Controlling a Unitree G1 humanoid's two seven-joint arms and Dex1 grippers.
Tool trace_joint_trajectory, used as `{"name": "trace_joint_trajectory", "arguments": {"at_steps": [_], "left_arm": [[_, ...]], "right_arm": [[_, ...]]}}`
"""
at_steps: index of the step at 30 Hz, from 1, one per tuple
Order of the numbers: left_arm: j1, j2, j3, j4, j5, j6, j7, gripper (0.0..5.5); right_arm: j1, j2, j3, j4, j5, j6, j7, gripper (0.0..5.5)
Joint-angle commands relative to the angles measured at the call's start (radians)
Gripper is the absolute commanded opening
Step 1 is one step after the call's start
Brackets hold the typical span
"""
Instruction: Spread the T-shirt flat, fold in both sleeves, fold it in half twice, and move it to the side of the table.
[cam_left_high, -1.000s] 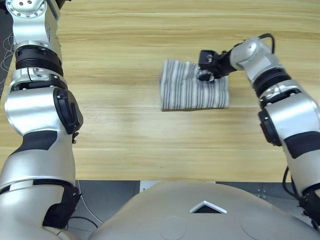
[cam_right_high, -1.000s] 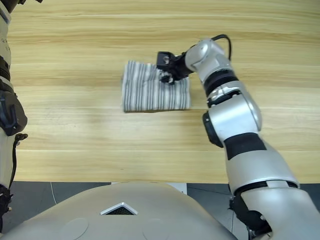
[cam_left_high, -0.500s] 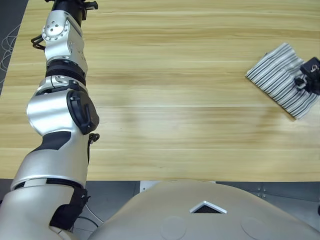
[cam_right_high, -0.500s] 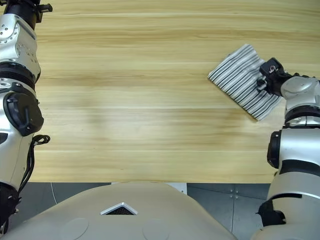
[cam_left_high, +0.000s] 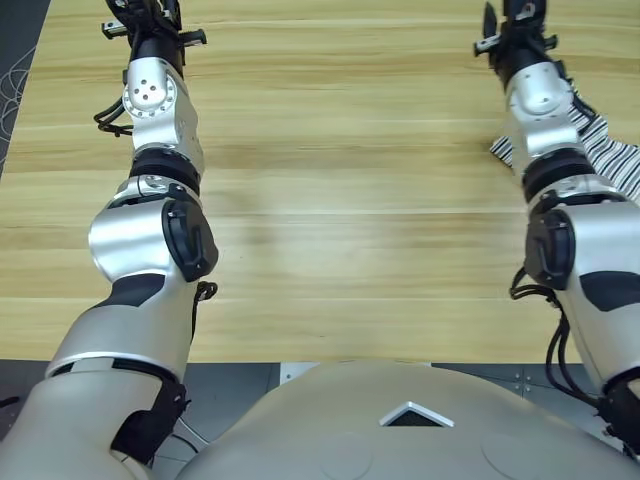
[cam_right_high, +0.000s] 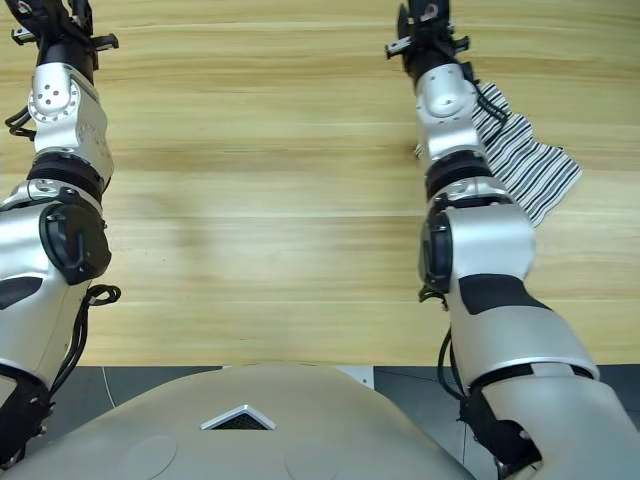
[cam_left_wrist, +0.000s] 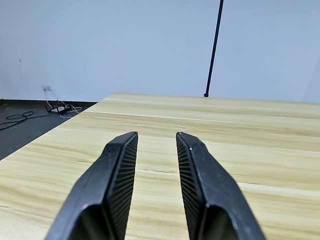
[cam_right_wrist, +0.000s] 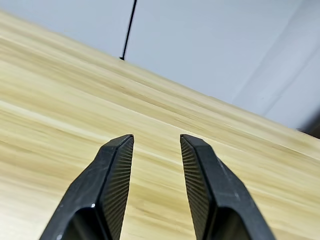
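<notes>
The right gripper (cam_right_wrist: 156, 139) is no longer pressing on the folded T-shirt (cam_right_high: 528, 165). It is now pointing forward over the table (cam_left_high: 350, 200), fingers apart and holding nothing. One T-shirt is lying to that gripper's right, nearer the robot. The left gripper (cam_left_wrist: 156, 136), the second of two, is hovering spread and empty, well apart from the shirt.

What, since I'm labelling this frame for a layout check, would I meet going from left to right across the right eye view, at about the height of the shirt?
left arm → bare wooden table → right arm → folded striped T-shirt, lying by the table's right edge
</notes>
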Motion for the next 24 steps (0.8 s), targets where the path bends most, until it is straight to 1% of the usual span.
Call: {"name": "trace_joint_trajectory", "arguments": {"at_steps": [1, 3, 7, 12, 15, 18, 20, 24], "left_arm": [[0.011, 0.004, -0.029, 0.007, 0.049, -0.044, 0.056, 1.43], [0.016, 0.001, -0.038, 0.009, 0.065, -0.055, 0.065, 1.43], [0.013, -0.007, -0.050, 0.012, 0.087, -0.060, 0.082, 1.43], [-0.055, -0.116, -0.102, 0.022, 0.136, -0.026, 0.073, 1.43], [-0.094, -0.229, -0.123, 0.032, 0.151, 0.009, 0.043, 1.43], [-0.135, -0.346, -0.168, 0.042, 0.193, 0.037, 0.022, 1.43], [-0.142, -0.369, -0.174, 0.044, 0.203, 0.047, 0.016, 1.43], [-0.139, -0.358, -0.175, 0.045, 0.215, 0.056, 0.018, 1.43]], "right_arm": [[0.035, 0.011, -0.038, 0.023, 0.028, -0.008, 0.098, 1.71], [0.030, 0.000, -0.092, 0.017, 0.074, -0.045, 0.105, 1.71], [0.032, -0.007, -0.142, 0.013, 0.105, -0.085, 0.120, 1.71], [0.103, -0.102, -0.184, 0.004, 0.113, -0.150, 0.118, 1.71], [0.201, -0.189, -0.216, -0.005, 0.120, -0.212, 0.086, 1.71], [0.319, -0.269, -0.274, -0.018, 0.160, -0.279, 0.055, 1.71], [0.342, -0.278, -0.283, -0.021, 0.163, -0.294, 0.043, 1.71], [0.333, -0.262, -0.270, -0.022, 0.148, -0.292, 0.029, 1.71]]}}
